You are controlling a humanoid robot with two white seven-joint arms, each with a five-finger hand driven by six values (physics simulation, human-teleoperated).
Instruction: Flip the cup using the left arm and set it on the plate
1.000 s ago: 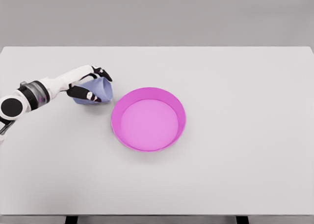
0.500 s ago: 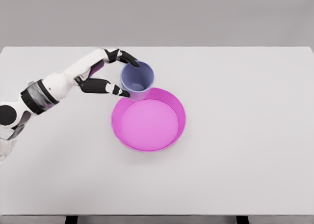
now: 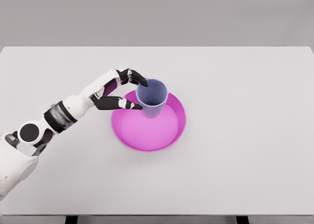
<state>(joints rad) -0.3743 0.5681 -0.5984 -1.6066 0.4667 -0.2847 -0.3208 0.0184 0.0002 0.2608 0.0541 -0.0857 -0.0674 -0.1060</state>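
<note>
Plain grey wall stands behind a white bench (image 3: 235, 175). My left hand (image 3: 117, 91) has its fingers (image 3: 136, 78) curled around the blue cup (image 3: 152, 98), mouth up, over the pink plate (image 3: 169, 135). I cannot tell whether its base touches yet. Letting go too early, I judge, could tip it against the plate's raised rim or roll it onto the bench.

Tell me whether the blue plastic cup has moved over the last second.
Yes. The blue plastic cup, held by the left robot hand, went right from the table beside the round pink plate to above it, now mouth-up.
</note>
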